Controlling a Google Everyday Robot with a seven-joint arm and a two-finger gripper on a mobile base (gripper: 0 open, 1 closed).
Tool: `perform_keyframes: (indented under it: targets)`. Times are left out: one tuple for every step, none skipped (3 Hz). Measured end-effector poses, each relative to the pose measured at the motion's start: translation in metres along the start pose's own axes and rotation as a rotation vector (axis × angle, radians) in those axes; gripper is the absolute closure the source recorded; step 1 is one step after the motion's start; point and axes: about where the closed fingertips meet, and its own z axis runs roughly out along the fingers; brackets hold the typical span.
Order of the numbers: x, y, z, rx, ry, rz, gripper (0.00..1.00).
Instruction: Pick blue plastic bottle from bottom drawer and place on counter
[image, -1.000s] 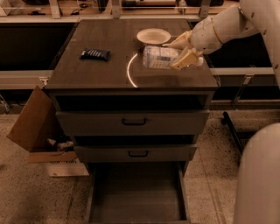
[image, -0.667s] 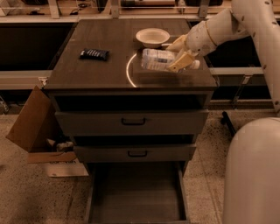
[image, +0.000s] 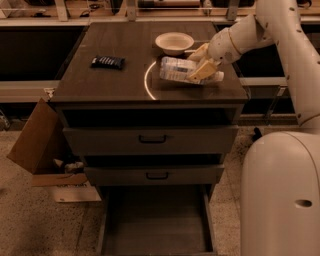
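Note:
The blue plastic bottle (image: 177, 70) lies on its side over the right half of the counter (image: 110, 85), just in front of the bright light arc's right end. My gripper (image: 201, 62) reaches in from the right on the pale arm, opening around the bottle with one finger on each side near its cap end. Whether the bottle rests on the wood or hangs just above it, I cannot tell. The bottom drawer (image: 155, 225) is pulled out at the foot of the cabinet, with a bare floor.
A pale bowl (image: 174, 42) stands on the counter just behind the bottle. A dark snack packet (image: 107, 62) lies at the counter's left. An open cardboard box (image: 35, 145) leans by the cabinet's left side. My white base (image: 280, 195) fills the lower right.
The bottle and gripper have sunk slightly towards the counter. The arm has swung to a steeper angle at the upper right.

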Motion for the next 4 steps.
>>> perform_keyframes:
  targets:
    - [0.001,-0.005,0.005,-0.003,-0.005,0.019,0.35]
    - [0.002,-0.010,0.005,0.002,-0.010,0.032,0.11]
    - [0.005,-0.014,0.002,0.014,-0.013,0.051,0.00]
    - [0.011,-0.020,-0.017,0.048,0.004,0.058,0.00]
